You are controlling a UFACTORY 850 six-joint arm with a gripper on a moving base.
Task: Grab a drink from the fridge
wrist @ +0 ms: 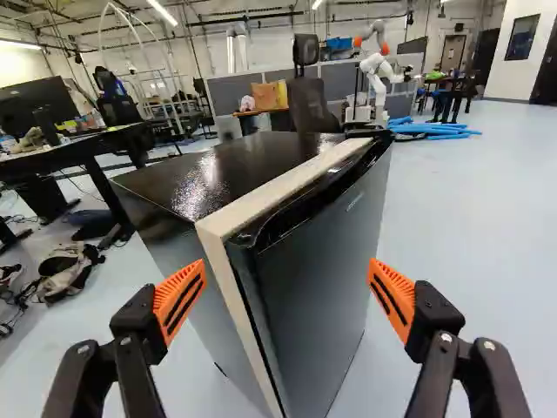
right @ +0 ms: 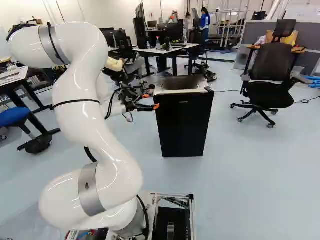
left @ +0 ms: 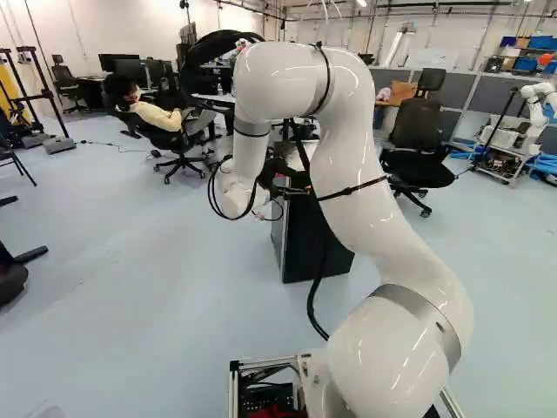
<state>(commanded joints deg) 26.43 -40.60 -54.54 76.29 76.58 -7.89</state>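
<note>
The black fridge [right: 184,127] stands upright on the floor ahead of the base, just right of the middle in the right base view. Its door [wrist: 318,261] looks shut against the body, with a pale strip [wrist: 283,185] running along the front edge of the glossy top. What sits inside, any drink included, is hidden from me. Behind it, a bottle [right: 158,43] stands on a desk [right: 172,49]; whether it holds anything is too small to tell. A brown box [wrist: 265,95] rests on another desk farther back, and blue bins [left: 526,64] sit on a shelf at the far right of the left base view.

The white arm [left: 357,183] climbs from its lowest joint, bends over up high and drops its wrist toward the fridge's left side. From there the gripper [right: 153,97] reaches in sideways, near the fridge's upper front corner and about level with the top. In the wrist view, the gripper [wrist: 285,274] has its fingers spread wide, the orange pads [wrist: 180,300] facing each other with the fridge's corner ahead and between, clamped on nothing.
</note>
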